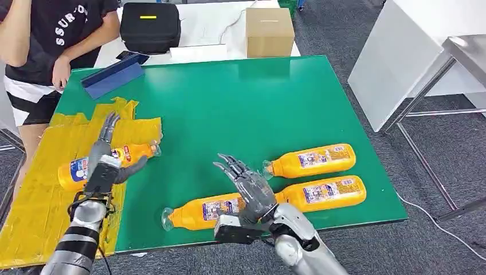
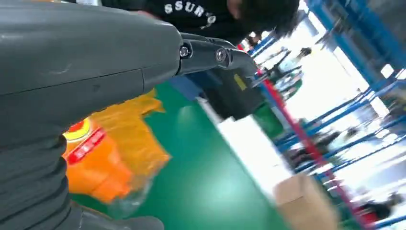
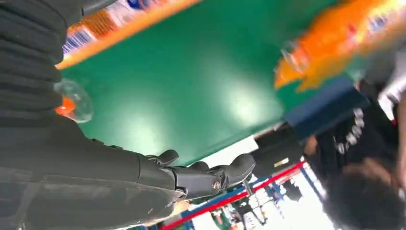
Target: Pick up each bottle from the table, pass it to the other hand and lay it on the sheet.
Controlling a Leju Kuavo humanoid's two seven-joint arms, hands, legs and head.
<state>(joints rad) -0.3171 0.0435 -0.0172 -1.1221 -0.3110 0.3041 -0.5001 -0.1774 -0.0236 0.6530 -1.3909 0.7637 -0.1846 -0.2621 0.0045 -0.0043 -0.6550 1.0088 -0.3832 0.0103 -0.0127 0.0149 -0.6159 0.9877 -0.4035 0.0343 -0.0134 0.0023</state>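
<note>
An orange bottle (image 1: 73, 170) lies on the yellow sheet (image 1: 40, 195) at the table's left; in the left wrist view this bottle (image 2: 95, 165) is right beneath the palm. My left hand (image 1: 106, 157) hovers over its middle with fingers stretched out and holds nothing. Three more orange bottles lie on the green table (image 1: 240, 103): one near the front edge (image 1: 200, 212) and two on the right (image 1: 312, 160) (image 1: 326, 193). My right hand (image 1: 249, 186) is above the front bottle's base end, fingers spread and empty. In the right wrist view a clear bottle cap (image 3: 72, 101) is close to the hand (image 3: 100, 184).
A person (image 1: 54, 34) stands at the table's far left corner. A blue folder (image 1: 112, 74) lies near them on the table. Behind the table are a black case (image 1: 150, 26) and a cardboard box (image 1: 269, 31). A white table (image 1: 412, 57) stands to the right.
</note>
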